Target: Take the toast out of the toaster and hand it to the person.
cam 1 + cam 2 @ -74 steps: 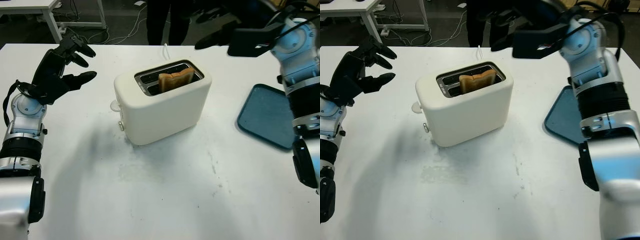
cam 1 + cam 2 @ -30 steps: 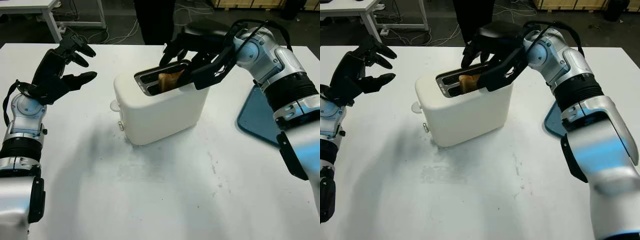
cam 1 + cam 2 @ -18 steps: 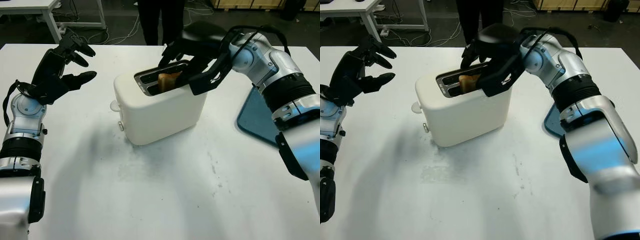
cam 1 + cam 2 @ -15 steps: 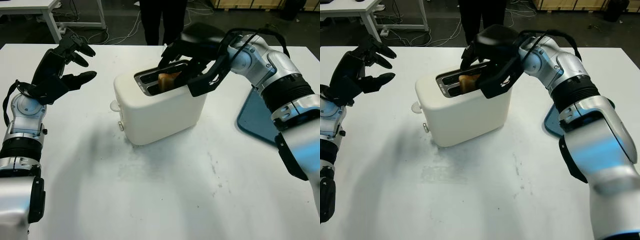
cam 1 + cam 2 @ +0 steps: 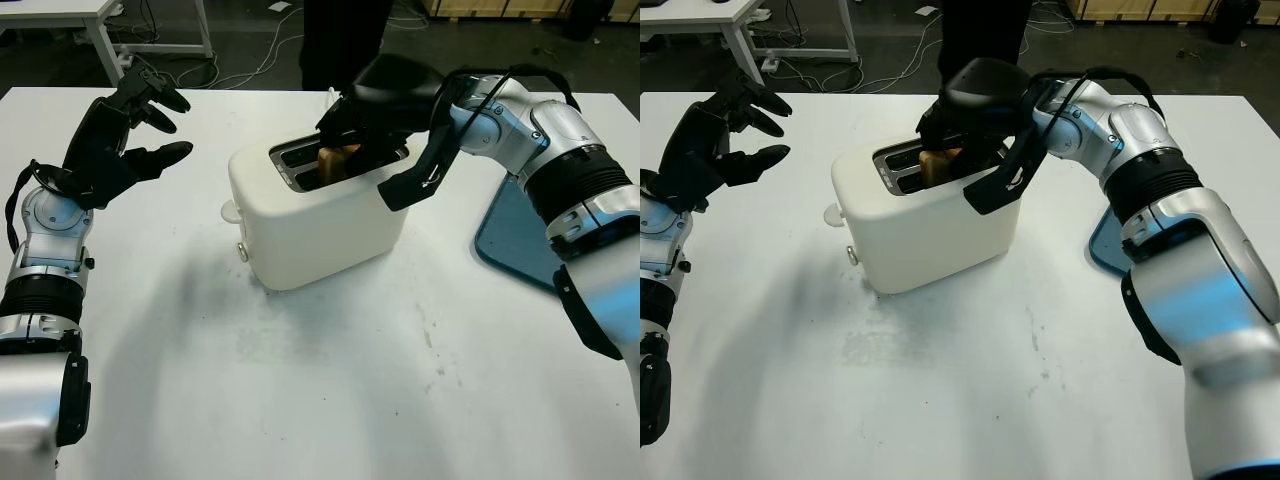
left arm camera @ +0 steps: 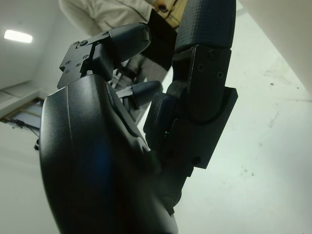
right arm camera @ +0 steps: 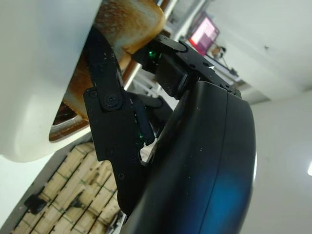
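Over the toaster (image 5: 320, 210) the right hand (image 5: 352, 128) had dropped lower than half a second before, fingers pinching the toast (image 5: 335, 162) in its slot; left hand (image 5: 112, 140) stayed open above the bench (image 5: 300, 380).

The toaster (image 5: 320, 215) is a cream two-slot model standing upright on the white bench (image 5: 320, 380), directly beneath the right hand (image 5: 372, 100) and well apart from the left hand (image 5: 115, 140). The browned toast (image 5: 335, 162) stands upright in the slot under the right hand, its top edge poking out by the fingers
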Available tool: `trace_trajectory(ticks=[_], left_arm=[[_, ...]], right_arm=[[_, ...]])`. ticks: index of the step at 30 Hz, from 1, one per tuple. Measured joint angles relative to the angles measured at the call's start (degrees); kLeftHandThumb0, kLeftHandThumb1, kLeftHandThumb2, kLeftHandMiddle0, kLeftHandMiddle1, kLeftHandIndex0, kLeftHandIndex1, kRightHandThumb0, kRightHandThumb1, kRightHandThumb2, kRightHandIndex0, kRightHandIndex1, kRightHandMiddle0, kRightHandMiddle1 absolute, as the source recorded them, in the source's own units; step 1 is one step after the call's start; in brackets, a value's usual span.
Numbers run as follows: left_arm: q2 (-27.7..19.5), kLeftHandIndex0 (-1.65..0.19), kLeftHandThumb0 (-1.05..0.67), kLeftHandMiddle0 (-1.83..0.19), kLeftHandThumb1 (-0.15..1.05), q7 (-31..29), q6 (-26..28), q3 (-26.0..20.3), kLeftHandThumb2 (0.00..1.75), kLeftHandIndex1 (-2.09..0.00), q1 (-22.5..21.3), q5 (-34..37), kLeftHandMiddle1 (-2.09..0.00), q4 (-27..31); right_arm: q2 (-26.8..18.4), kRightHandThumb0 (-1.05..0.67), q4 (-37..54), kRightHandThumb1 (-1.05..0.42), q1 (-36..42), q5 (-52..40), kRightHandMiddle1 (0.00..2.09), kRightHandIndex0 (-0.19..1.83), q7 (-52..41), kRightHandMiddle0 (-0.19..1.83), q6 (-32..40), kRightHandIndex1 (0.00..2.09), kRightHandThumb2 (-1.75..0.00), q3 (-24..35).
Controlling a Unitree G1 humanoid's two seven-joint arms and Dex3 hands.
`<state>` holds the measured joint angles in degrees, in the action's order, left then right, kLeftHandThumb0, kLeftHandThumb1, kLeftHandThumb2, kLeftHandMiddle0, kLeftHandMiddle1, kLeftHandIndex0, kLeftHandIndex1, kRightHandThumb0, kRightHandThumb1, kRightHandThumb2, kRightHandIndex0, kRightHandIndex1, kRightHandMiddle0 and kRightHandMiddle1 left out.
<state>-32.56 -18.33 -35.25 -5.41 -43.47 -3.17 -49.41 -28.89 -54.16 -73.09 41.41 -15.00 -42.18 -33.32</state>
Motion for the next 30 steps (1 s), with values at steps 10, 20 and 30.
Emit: trace_trajectory(ticks=[10,20,30], left_arm=[[0.00,-0.07,-1.05,-0.05,0.92,0.14,-0.23,0.00,0.29,-1.50,0.00,-0.02,-1.64,-0.04],[0.00,-0.09,-1.05,-0.06,0.92,0.58,-0.25,0.03,0.27,-1.52,0.00,-0.04,-1.65,-0.09],[-0.01,-0.08,-1.05,-0.05,0.92,0.73,-0.30,0.05,0.29,-1.52,0.00,-0.05,-1.66,-0.10]], right_arm=[[-1.89,-0.60,3.08,-0.92,1.84,5.63,1.61,1.04,11.00,0.82,0.44,1.71,-0.33,-1.81],[-3.02,-0.49,1.13,-0.92,2.14,14.17,1.75,1.05,29.33,0.74,0.36,1.75,-0.53,-3.76],[-2.97,-0.51,-4.77,-0.92,-0.09,14.12,1.75,1.02,34.74,0.74,1.28,1.75,-0.47,-1.96]])
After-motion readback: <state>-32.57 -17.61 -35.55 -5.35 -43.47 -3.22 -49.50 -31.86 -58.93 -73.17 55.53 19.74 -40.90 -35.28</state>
